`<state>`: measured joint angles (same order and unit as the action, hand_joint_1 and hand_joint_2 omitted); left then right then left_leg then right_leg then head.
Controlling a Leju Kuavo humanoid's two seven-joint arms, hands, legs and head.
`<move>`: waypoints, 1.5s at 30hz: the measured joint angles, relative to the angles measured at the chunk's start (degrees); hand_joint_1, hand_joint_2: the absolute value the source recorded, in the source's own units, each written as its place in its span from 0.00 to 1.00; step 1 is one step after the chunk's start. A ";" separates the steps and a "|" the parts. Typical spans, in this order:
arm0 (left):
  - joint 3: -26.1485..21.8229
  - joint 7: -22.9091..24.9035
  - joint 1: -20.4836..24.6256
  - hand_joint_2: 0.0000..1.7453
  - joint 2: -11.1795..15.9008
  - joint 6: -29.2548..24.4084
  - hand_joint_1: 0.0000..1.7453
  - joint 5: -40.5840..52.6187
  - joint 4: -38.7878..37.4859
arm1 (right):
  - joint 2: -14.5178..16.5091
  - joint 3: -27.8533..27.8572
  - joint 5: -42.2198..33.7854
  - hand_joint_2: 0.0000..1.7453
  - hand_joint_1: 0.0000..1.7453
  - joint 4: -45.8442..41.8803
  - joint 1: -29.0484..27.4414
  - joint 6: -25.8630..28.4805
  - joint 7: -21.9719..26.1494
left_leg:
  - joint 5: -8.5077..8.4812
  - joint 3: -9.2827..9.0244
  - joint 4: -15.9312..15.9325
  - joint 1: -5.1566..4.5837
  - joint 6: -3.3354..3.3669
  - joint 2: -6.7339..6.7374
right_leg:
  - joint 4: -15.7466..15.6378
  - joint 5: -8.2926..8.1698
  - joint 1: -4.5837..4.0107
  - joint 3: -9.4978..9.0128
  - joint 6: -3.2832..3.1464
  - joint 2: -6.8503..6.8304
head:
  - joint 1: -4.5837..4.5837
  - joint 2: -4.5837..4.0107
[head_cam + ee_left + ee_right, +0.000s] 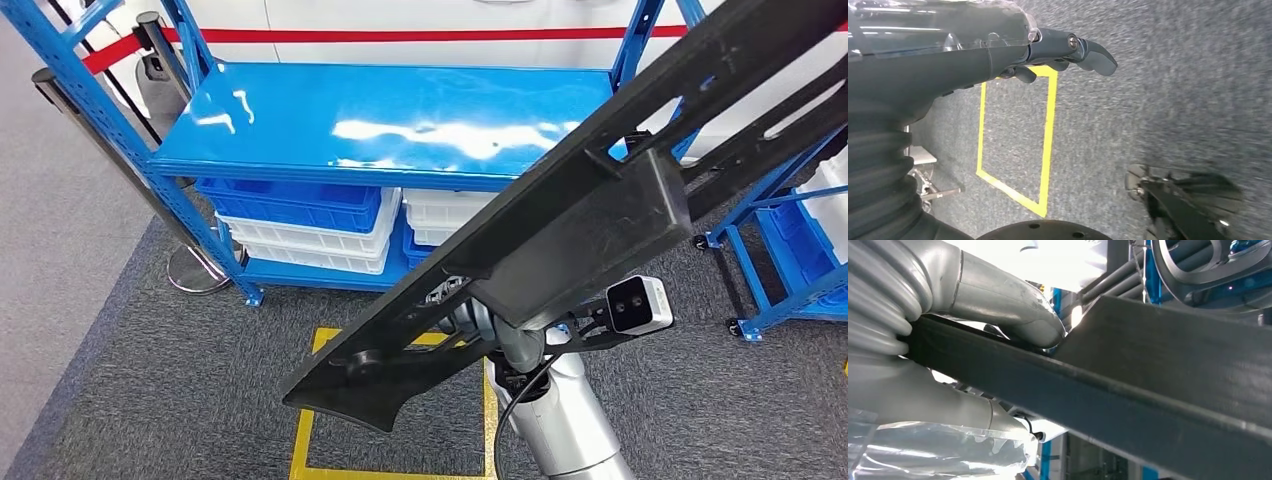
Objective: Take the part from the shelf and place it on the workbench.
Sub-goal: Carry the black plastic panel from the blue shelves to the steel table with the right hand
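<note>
1. Right hand [993, 320]: closed on the part [560, 230]. In the right wrist view the thumb lies over the top edge of the black bar and the palm sits under it.
2. Part: a long black moulded piece with slots and a boxed middle section. It is held in the air, tilted, low end toward the floor mark and high end close to the head camera. It is off the shelf and touches nothing but the hand.
3. Left hand [1068, 50]: holds nothing. It hangs over the carpet, fingers extended together. Whether they are slightly spread cannot be told from this angle.
4. Floor mark [400, 400]: a yellow taped square on the grey carpet, between the robot and the shelf and under the low end of the part.
5. Shelf: blue frame, glossy blue top deck. Below the deck, stacked blue and white bins [300, 215].
6. Cart [790, 250]: a second blue rack on castors, right of the shelf.
7. Step in hand: pick-up appears complete; carry phase. No workbench is seen here.
8. Next move, as judged: turn away from the shelf toward the workbench. Keep the long ends of the part away from the shelf uprights and the cart. Hold the grip firm, as the part overhangs far on both sides.
</note>
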<state>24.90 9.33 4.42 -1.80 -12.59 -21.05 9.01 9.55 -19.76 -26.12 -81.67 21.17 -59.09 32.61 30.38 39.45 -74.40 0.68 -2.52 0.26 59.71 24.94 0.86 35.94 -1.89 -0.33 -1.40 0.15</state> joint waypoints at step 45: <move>0.54 -0.31 0.25 1.00 0.30 -0.25 0.00 -0.36 0.00 | 0.66 1.85 1.11 1.00 1.00 -2.81 0.48 1.73 -0.48 | -5.20 -6.66 17.21 -0.49 3.54 -0.01 | 15.30 6.36 0.21 5.68 3.02 0.11 | 0.09 0.00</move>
<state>25.43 9.02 4.66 -1.51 -12.84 -21.40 9.01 10.21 -17.91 -25.00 -84.48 21.65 -57.36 32.13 25.18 32.79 -57.18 0.19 1.02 0.25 75.02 31.29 1.07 41.63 1.13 -0.22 -1.31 0.15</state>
